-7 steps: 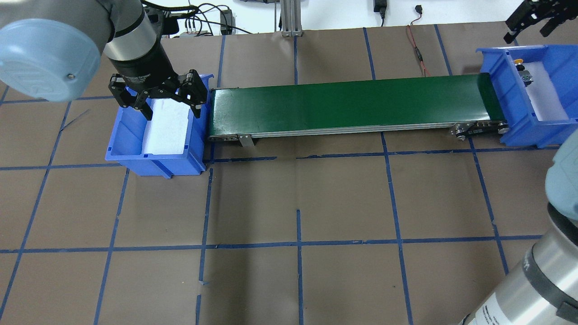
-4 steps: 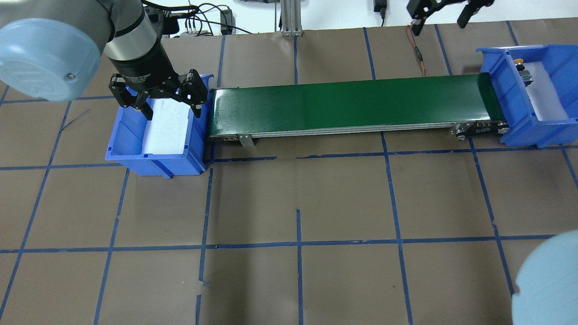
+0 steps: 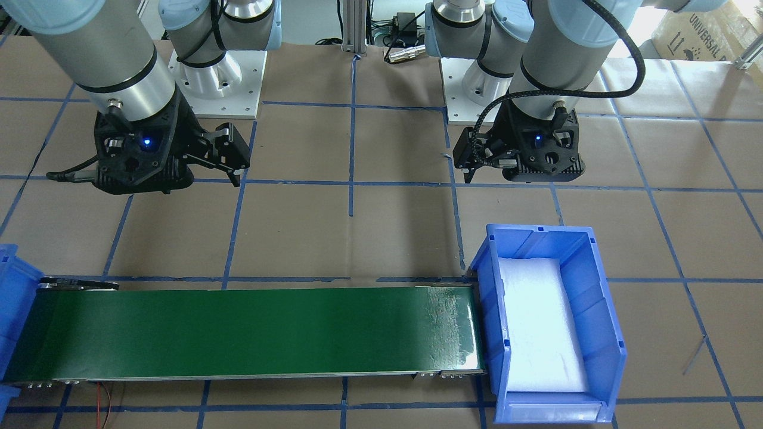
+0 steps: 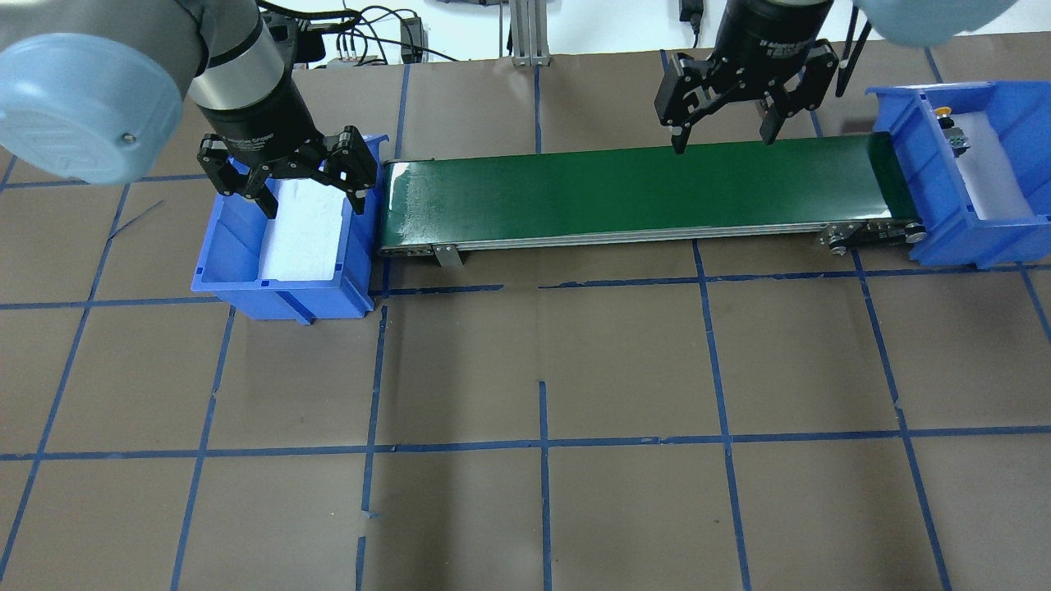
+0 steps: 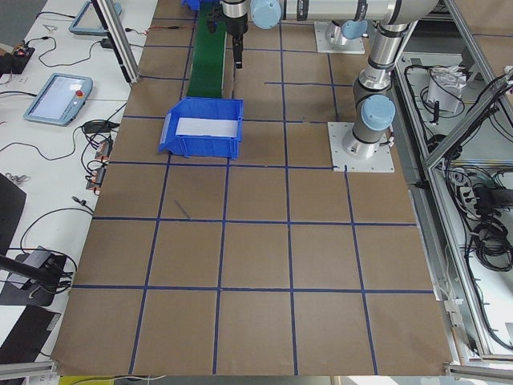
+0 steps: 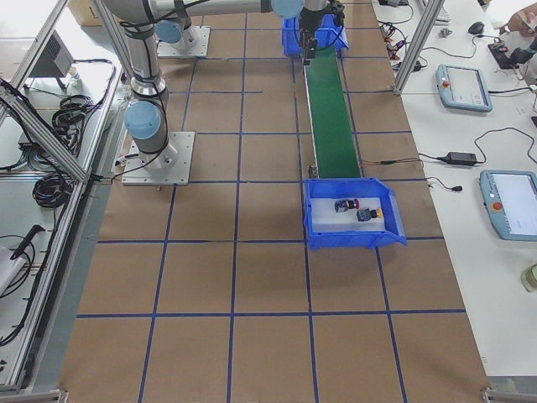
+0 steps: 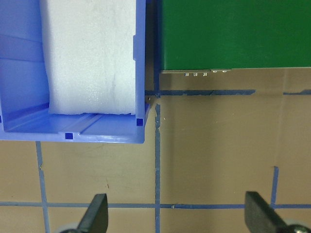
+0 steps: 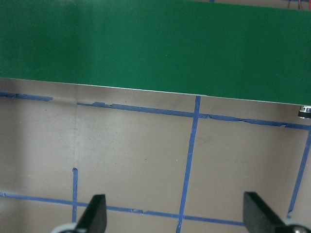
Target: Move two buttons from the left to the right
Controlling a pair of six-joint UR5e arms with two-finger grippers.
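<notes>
Red button (image 6: pixel 346 205) and yellow button (image 6: pixel 369 215) lie in the blue bin (image 4: pixel 900 123) at the table's right edge.
They rest near each other on its white foam. The left tool (image 4: pixel 314 205) hangs wide open and empty over the tiles beside the left-edge bin (image 4: pixel 238 238). The right tool (image 4: pixel 721 144), also wide open and empty, hovers above the tiles beside the green belt (image 4: pixel 575 189).

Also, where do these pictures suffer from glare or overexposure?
Front-facing view: a whitish glare patch on the green belt next to the blue bin, whose foam pad looks washed out. Overhead view: a fainter sheen on the belt at that same end.
</notes>
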